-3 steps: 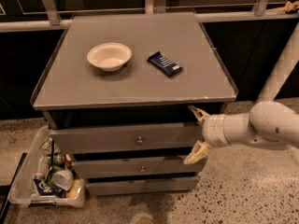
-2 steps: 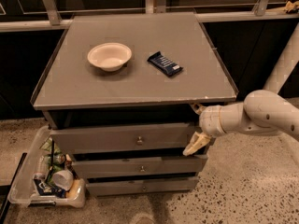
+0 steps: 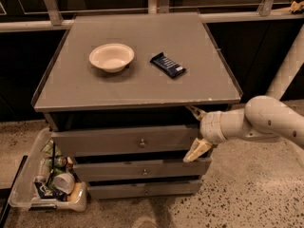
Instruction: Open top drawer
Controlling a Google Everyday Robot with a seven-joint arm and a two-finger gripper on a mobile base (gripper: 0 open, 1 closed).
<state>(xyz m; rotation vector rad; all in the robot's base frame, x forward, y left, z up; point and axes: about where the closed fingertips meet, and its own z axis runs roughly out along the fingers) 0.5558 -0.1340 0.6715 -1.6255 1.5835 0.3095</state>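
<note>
The top drawer is the highest grey front of the cabinet, with a small brass knob at its centre. A dark gap shows between it and the cabinet top. My gripper is at the drawer front's right end, well right of the knob. It is open, with one pale finger above the front's upper corner and the other finger below it by the lower corner. The white arm reaches in from the right.
A white bowl and a dark blue snack bar lie on the cabinet top. Two more drawers sit below. A clear bin of trash stands on the floor at the left. A white post leans at the right.
My gripper and arm have moved left, bringing the fingers up to the right end of the top drawer front. The drawers, bowl and bar have not moved.
</note>
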